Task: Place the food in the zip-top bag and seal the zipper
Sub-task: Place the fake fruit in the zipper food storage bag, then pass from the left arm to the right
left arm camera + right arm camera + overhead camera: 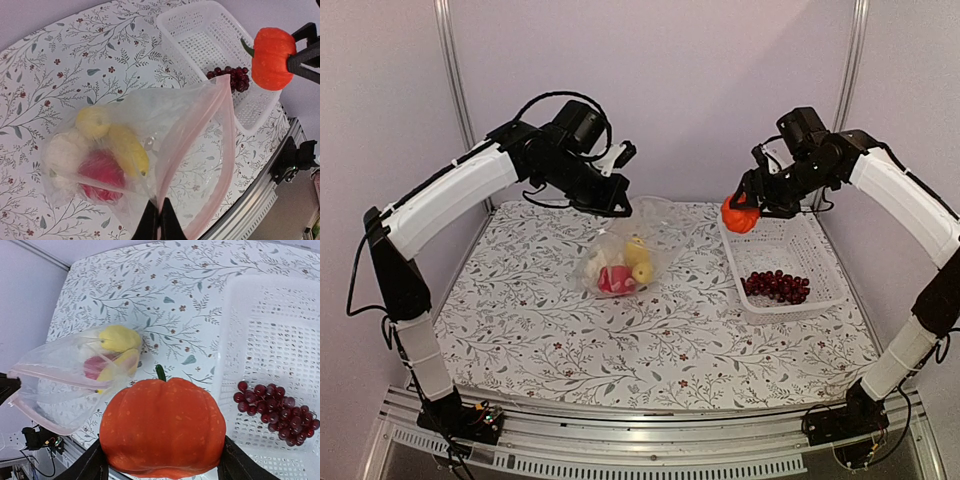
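The zip-top bag (625, 255) lies mid-table with its pink-edged zipper (227, 130) mouth gaping open. Inside are a cream lumpy piece (62, 152), a small yellow round one (92, 121), a long yellow one (129, 149) and a red one (101, 172). My left gripper (159, 220) is shut on the bag's mouth edge and holds it lifted (620, 208). My right gripper (162, 465) is closed on the orange ball (162, 427), a pumpkin shape with a green stem, and hangs in the air above the basket's left rim (745, 205). The dark red grape bunch (777, 286) lies in the basket.
A white mesh basket (800, 240) stands at the right of the floral tablecloth, its left rim close to the bag. Metal frame posts rise at the back corners. The table's metal front rail (650, 420) runs along the near edge.
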